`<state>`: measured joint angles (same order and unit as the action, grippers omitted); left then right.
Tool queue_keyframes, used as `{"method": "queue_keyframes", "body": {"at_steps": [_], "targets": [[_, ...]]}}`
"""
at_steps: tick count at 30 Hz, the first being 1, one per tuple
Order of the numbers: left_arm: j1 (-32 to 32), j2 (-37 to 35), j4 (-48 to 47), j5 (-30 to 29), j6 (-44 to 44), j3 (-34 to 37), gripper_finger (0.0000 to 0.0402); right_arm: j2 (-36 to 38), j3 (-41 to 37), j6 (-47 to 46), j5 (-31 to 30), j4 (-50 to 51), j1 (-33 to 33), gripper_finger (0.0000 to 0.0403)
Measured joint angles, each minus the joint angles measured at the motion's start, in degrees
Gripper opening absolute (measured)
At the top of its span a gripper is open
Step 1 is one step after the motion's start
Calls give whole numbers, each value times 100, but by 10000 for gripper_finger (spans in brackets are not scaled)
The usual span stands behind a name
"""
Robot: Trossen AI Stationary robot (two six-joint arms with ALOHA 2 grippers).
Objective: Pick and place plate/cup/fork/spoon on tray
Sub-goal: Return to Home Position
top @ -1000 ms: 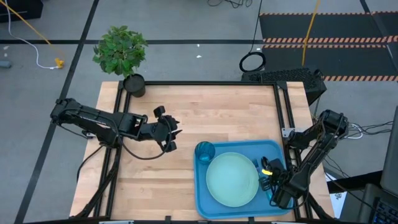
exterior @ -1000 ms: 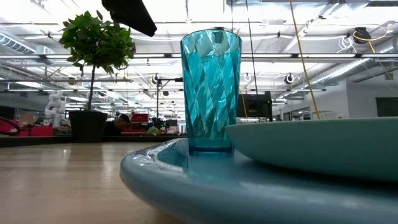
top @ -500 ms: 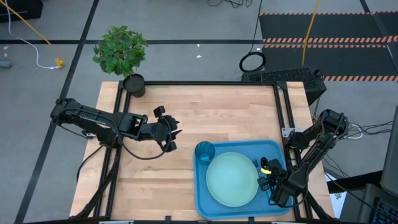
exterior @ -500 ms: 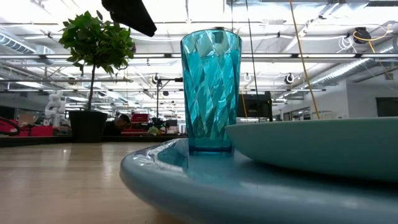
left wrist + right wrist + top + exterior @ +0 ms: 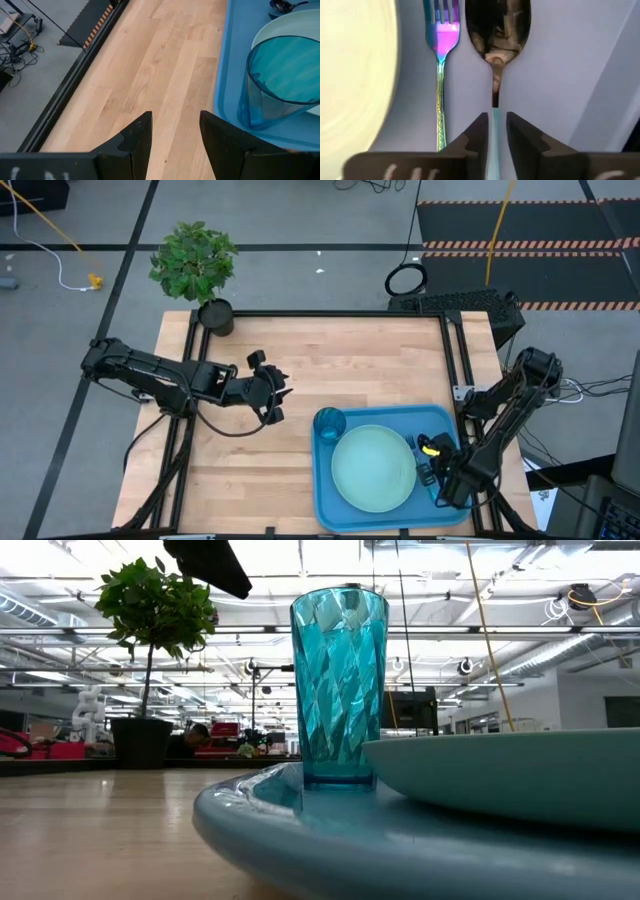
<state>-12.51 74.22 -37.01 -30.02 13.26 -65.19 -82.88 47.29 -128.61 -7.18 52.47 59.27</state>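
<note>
Right end effector (image 5: 493, 131) nearly closed on spoon (image 5: 496, 35) handle, spoon lying in tray (image 5: 555, 75). Thin, light, slippery: grip mid-handle. Left end effector (image 5: 175, 131) open, empty.

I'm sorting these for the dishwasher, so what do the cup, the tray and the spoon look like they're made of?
The cup: likely clear teal plastic, though glass is possible; light shines through its faceted wall. The tray: glossy blue plastic by its look, with a rounded moulded rim. The spoon: dark mirror-polished bowl, probably metal, on a pale blue handle between the right tool fingers.
</note>
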Motion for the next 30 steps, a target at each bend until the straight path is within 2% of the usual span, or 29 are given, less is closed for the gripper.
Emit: {"method": "queue_keyframes", "body": {"at_steps": [4, 6, 13, 17, 20, 24, 28, 30], "targets": [[7, 0, 15, -2, -84, 0, 168, 170, 0, 53, -20, 84, 0, 92], [7, 0, 33, 0, -179, 0, 168, 284, 0, 101, -233, 240, 0, 104], [4, -187, 55, 14, -840, 0, 168, 1094, 2, 370, -1595, 1042, -107, 115], [70, -531, 107, 14, -998, -4, 168, 1672, 2, 1196, -2488, 1577, -396, 104], [160, -750, 197, 12, -1148, 86, 168, 2115, 2, 2288, -3363, 1733, -739, 88], [391, -1141, 869, 178, -1496, 656, 168, 2729, 2, 4292, -4290, 1400, -1365, 54], [768, -1563, 1644, 522, -1908, 1349, 168, 3277, -7, 6951, -4748, 213, -2077, 10], [957, -1753, 1893, 688, -2035, 1556, 168, 3501, -102, 8436, -4809, -724, -2448, 5]]}}
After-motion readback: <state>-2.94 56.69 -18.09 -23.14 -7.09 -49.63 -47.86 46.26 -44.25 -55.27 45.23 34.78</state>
